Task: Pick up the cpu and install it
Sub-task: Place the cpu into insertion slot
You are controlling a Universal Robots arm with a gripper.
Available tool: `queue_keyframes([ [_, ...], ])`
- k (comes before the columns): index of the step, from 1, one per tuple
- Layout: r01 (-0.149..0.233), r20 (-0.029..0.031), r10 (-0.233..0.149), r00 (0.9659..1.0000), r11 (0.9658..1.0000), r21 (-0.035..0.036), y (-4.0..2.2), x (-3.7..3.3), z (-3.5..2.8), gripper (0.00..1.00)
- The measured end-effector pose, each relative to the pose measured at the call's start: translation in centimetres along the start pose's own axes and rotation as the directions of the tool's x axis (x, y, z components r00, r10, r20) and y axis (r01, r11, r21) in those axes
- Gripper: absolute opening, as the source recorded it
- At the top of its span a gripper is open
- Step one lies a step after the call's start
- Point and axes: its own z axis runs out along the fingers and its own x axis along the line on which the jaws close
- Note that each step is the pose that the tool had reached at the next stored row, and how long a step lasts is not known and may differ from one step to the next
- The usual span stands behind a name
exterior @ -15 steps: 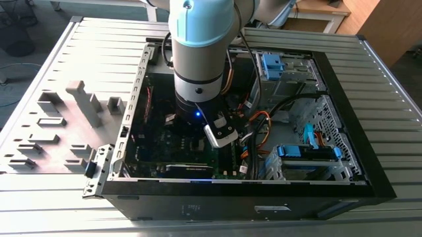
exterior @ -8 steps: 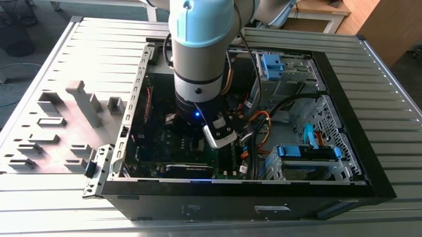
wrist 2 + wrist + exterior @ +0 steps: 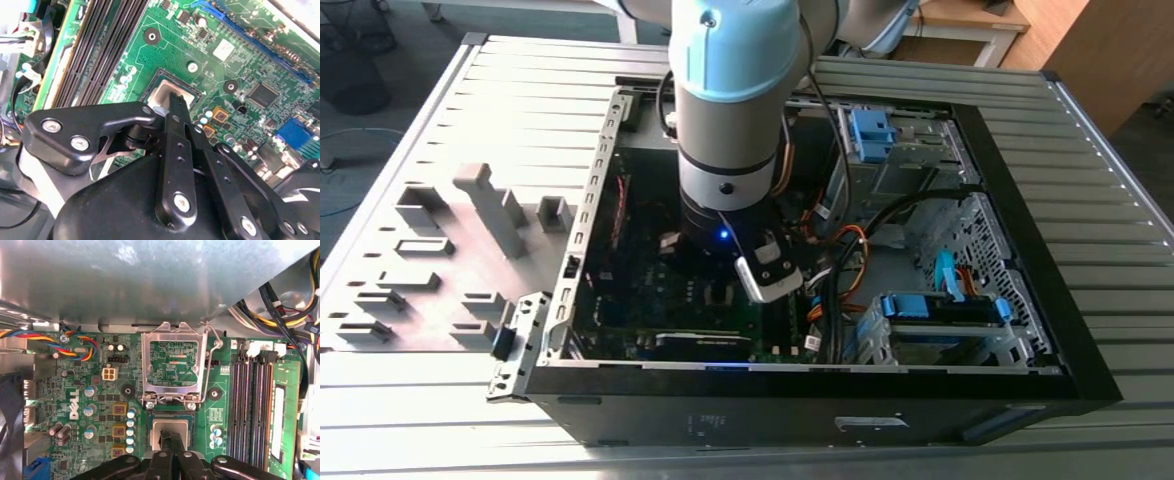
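The cpu (image 3: 171,428) is a small silver-grey square lying flat in the motherboard socket, just below the raised metal socket frame (image 3: 174,365). My gripper (image 3: 170,441) is directly over the cpu, its two black fingertips close together on the chip's top face and not around its edges. In the second wrist view the cpu (image 3: 162,94) shows beside one finger (image 3: 176,107) whose tip rests on it. In the exterior view the arm (image 3: 727,150) reaches down into the open PC case (image 3: 1067,330), and its wrist hides the socket.
Long black memory slots (image 3: 255,405) run beside the socket. Coloured cables (image 3: 75,342) and the case's metal wall (image 3: 125,280) lie beyond the frame. A drive cage (image 3: 927,325) and cable bundles (image 3: 841,250) fill the case's right side. A grey fixture block (image 3: 467,230) stands at the exterior view's left.
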Motion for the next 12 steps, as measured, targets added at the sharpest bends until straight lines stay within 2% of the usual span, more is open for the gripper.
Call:
queue_keyframes([
  [7, 0.0, 0.0, 0.0, 1.0, 1.0, 0.0001, 0.01, 0.0, 0.21, 0.11],
  [12, 0.0, -0.0002, 0.0, 1.0, 1.0, 0.0004, 0.01, 0.0, 0.62, 0.11],
])
